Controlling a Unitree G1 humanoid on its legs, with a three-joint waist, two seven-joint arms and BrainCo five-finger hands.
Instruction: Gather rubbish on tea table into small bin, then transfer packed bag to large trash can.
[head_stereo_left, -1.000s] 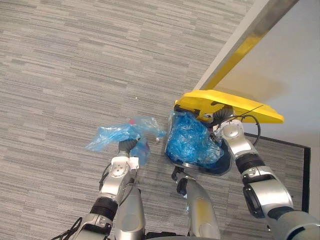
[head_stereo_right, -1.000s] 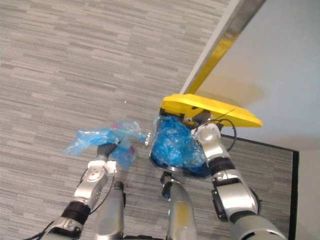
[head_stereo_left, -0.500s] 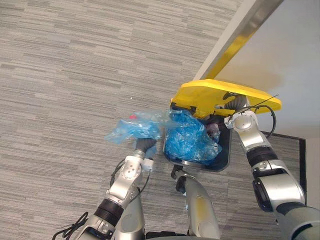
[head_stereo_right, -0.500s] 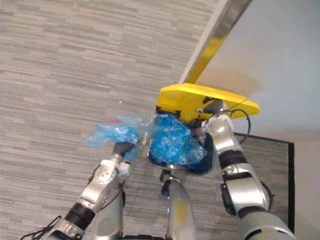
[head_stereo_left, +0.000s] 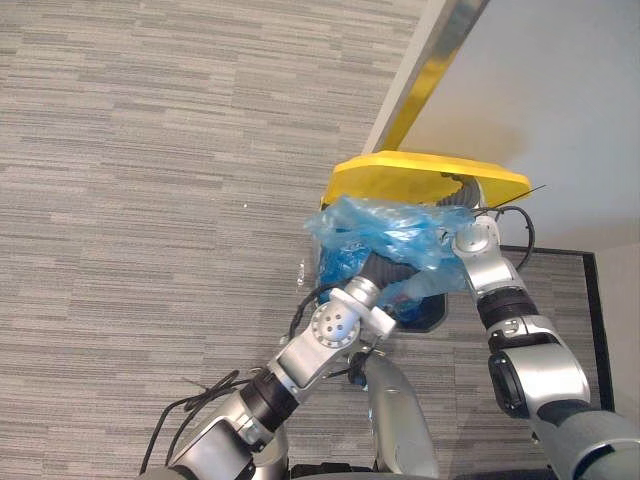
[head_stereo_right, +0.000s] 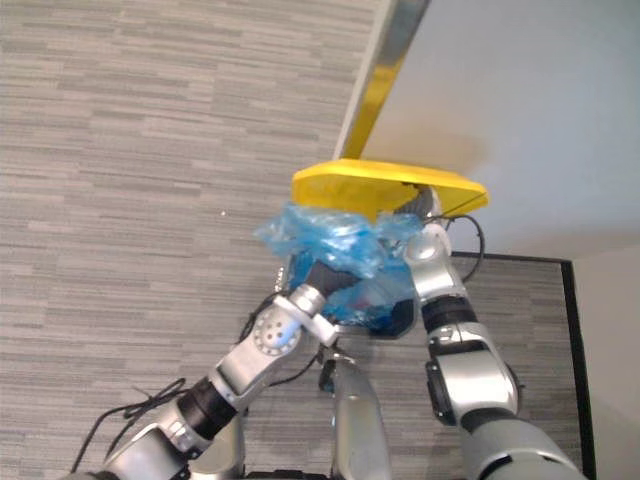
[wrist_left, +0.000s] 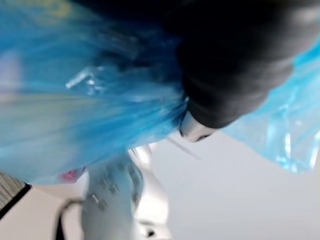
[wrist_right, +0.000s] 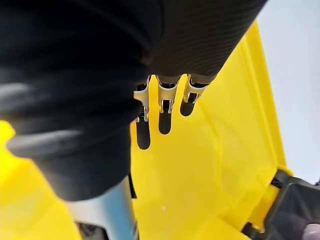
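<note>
The left hand (head_stereo_left: 378, 272), at frame centre, is buried wrist-deep in the crumpled blue bag (head_stereo_left: 385, 228). Its fingers are clamped on the plastic. The bag hangs right over the mouth of the large trash can (head_stereo_left: 430, 318), spread across the darker blue liner (head_stereo_left: 337, 268) and just under the raised yellow lid (head_stereo_left: 420, 175). To the right of centre, the right hand (wrist_right: 164, 112) has its fingers straight and side by side, pressed flat against the lid's underside to prop it open. Grey carpet (head_stereo_left: 150, 150) lies around the can, and a pale wall (head_stereo_left: 560, 100) fills the upper right.

Judging by this, the gathering and bagging are done and the task is in its last stage. The packed bag is at the can but does not look dropped yet. What is left seems to be letting it go inside, drawing the left arm out and lowering the lid.

A second ago the bag was held out over the carpet, left of the can. Half a second ago it had reached the can's left rim, and now it is over the opening. The lid was already held up then. The whole view has also shifted a little, which is the camera moving and not the can
</note>
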